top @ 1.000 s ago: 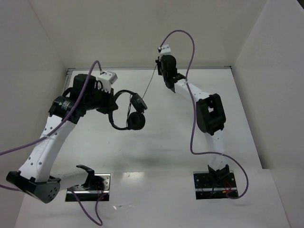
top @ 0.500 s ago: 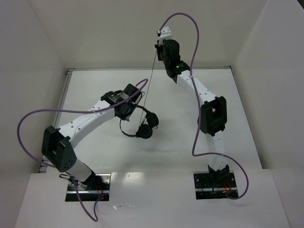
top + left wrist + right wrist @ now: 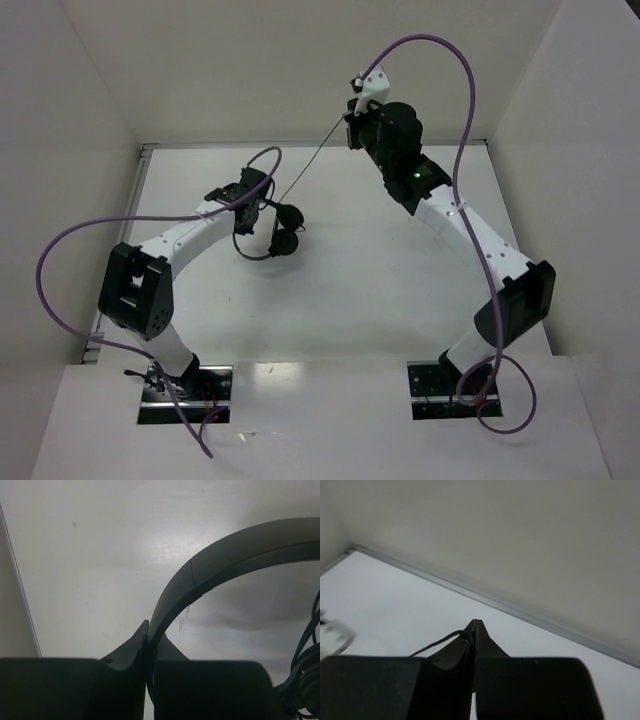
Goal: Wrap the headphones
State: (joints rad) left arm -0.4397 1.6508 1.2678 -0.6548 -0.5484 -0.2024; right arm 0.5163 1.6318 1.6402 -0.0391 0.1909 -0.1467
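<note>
Left gripper [image 3: 151, 636] is clamping the stiff, springy headband [image 3: 240, 550] of the light headphones [image 3: 283, 228] toward the tabletop's [image 3: 400, 290] far left corner, right gripper [image 3: 474, 627] is pinching their thin limp cord [image 3: 312, 160] taut, likely slippery, so the headband is looking the surer hold.

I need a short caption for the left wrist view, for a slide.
The left gripper, shut on the thin arch of the black headphones, over the white table.

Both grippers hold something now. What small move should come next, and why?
Probably the right gripper should swing the cord around the headphones: the cord stretches straight and taut from them, while the left gripper clamps the headband.
</note>
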